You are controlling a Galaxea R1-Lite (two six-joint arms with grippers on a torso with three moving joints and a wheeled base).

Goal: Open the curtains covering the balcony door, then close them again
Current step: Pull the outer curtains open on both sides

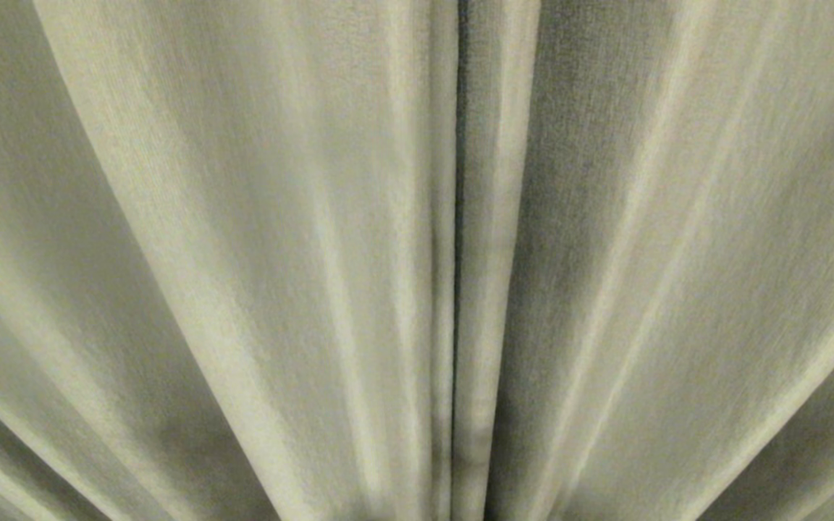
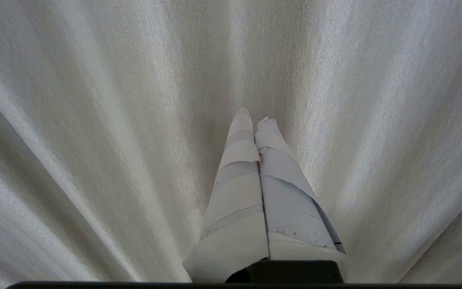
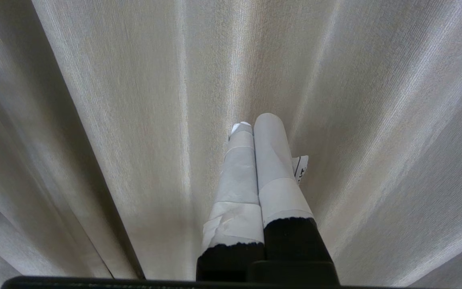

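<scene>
The cream curtains [image 1: 258, 239] fill the head view in long pleats. Their two hemmed edges meet at a thin dark seam [image 1: 458, 217] just right of centre, so they hang drawn together. The balcony door is hidden behind them. Neither arm shows in the head view. My left gripper [image 2: 255, 116] is shut and empty, its white-taped fingers pressed together and pointing at the pleated curtain fabric [image 2: 94, 120]. My right gripper [image 3: 253, 120] is likewise shut and empty, with taped fingers side by side in front of the curtain fabric [image 3: 134, 100]. Whether either fingertip touches the cloth cannot be told.
Cloth covers the head view from edge to edge. A dark slanted line [image 3: 106, 241] between two folds shows low in the right wrist view. A small white tag [image 3: 301, 167] sticks out beside the right fingers.
</scene>
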